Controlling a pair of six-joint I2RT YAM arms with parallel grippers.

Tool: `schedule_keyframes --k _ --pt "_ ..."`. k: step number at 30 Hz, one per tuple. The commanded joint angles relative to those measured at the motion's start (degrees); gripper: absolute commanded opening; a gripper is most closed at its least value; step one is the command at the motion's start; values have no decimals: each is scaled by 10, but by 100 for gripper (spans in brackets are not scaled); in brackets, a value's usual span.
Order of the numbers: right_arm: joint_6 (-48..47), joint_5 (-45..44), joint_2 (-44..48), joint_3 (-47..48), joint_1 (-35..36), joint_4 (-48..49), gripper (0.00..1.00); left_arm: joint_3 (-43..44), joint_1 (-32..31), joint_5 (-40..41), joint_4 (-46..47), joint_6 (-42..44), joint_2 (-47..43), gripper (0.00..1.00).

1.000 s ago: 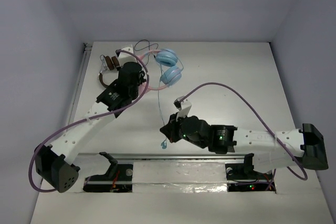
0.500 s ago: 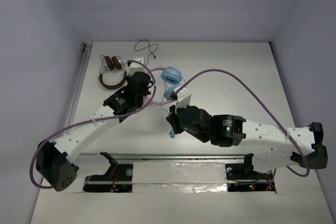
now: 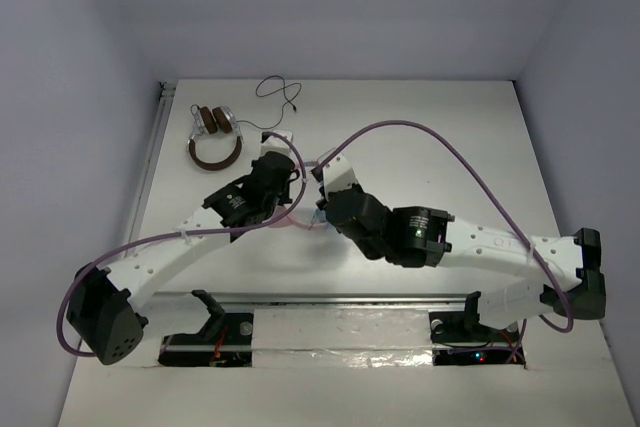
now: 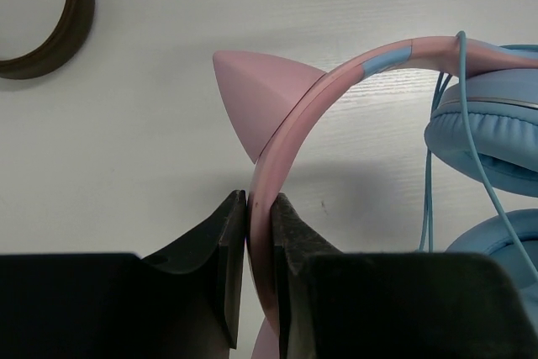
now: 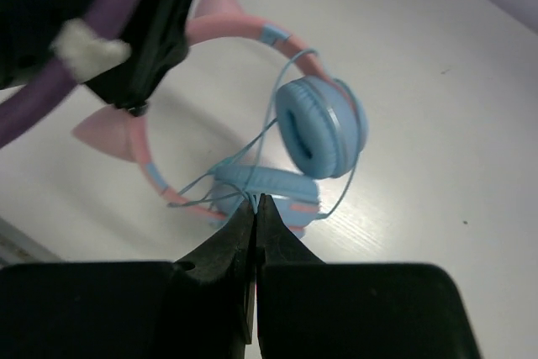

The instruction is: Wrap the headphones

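The headphones have a pink cat-ear headband [image 4: 336, 81] and round light-blue ear cups [image 4: 492, 136]. My left gripper [image 4: 259, 208] is shut on the headband just below one pink ear. The thin light-blue cable [image 5: 286, 90] loops loosely over the ear cups [image 5: 324, 128]. My right gripper [image 5: 255, 201] is shut on a bunch of that cable, right above the lower cup. In the top view both wrists crowd over the headphones [image 3: 292, 219], so only a sliver of pink and blue shows there.
Brown headphones [image 3: 213, 137] with silver trim lie at the back left, and their black cable [image 3: 278, 87] curls behind them. Part of their brown band [image 4: 71, 23] shows in the left wrist view. A metal rail [image 3: 340, 297] runs along the near edge.
My left arm has drawn the headphones from the back toward the table's middle. The right gripper has moved back with the cable, over the ear cups. Both grips stayed shut.
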State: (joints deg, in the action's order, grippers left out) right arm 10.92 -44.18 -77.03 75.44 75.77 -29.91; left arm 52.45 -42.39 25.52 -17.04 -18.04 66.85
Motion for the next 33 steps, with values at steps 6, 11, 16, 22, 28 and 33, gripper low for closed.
schedule_keyframes --k 6,11,16,22,28,33 --pt "-123 -69 11 6 -55 108 0 -14 -2 -64 30 21 -65 0" --pt "-197 -107 7 -10 -73 168 0 -18 -2 -90 25 47 -78 0" --pt "-250 -127 -3 -8 -73 203 0 -7 -2 -88 -3 78 -77 0" --pt "-275 -115 4 19 -73 238 0 -1 -2 -93 -16 100 -63 0" --pt "-305 -118 -7 -16 -98 314 0 -1 -2 -143 -4 108 -70 0" --pt "-356 -133 -6 -61 -122 444 0 -4 -2 -187 -5 115 -78 0"
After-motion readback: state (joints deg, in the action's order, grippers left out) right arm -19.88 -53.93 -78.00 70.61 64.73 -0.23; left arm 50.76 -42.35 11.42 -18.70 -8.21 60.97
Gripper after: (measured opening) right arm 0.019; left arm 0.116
